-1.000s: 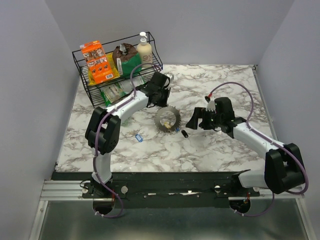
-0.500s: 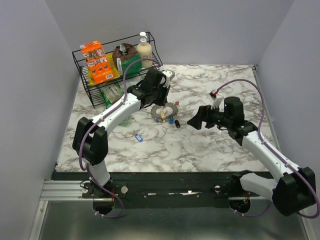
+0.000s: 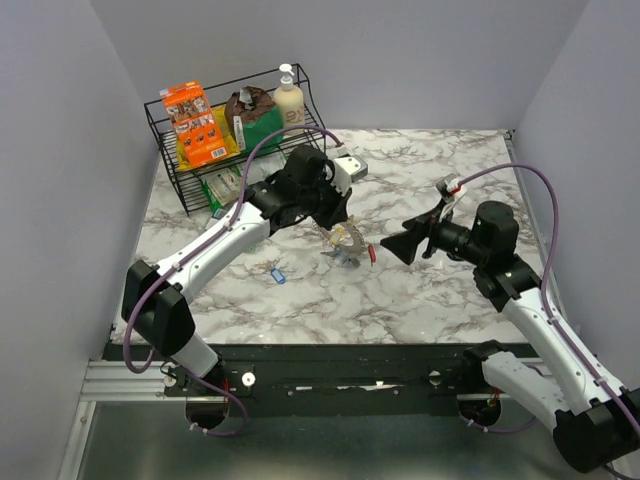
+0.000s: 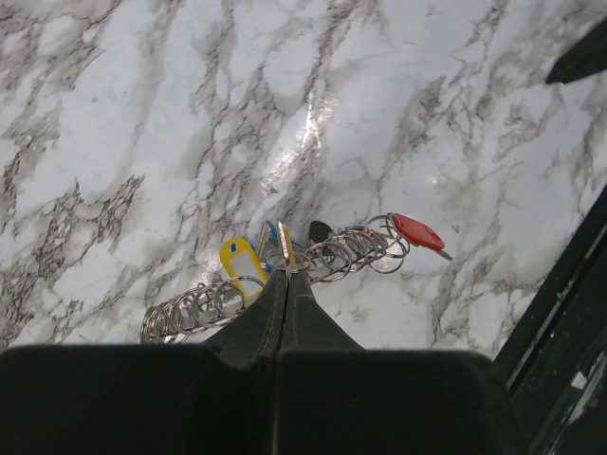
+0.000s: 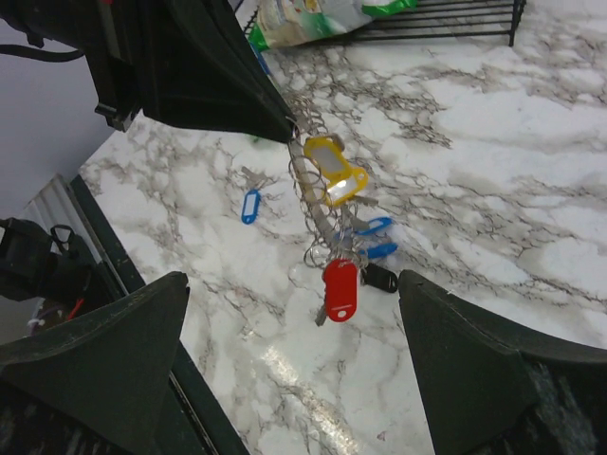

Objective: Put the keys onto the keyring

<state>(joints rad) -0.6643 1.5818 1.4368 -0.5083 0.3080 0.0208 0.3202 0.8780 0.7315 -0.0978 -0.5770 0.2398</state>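
Keyring (image 3: pixel 347 240): a silver, coil-like loop at the centre of the top view. It is pinched at its upper part and hangs in the air above the marble table (image 3: pixel 440 160).
Left gripper (image 3: pixel 334 226): fingers clenched tight on the keyring wire, tips pressed together with the loop trailing to both sides of them in the left wrist view.
Keys on the ring: a yellow key (image 5: pixel 332 169) sits highest, just under the fingertips. Two blue keys (image 5: pixel 372 227) hang lower, then a black one (image 5: pixel 381 278), and a red key (image 5: pixel 340 284) dangles at the bottom.
Loose key (image 3: pixel 278 274): blue, flat on the table to the lower left of the ring, well apart from it.
Right gripper (image 3: pixel 405 235): fingers spread wide and holding nothing, just to the right of the ring and pointing at it.
Wire basket (image 3: pixel 183 195): upper left of the top view, holding packets and a bottle.
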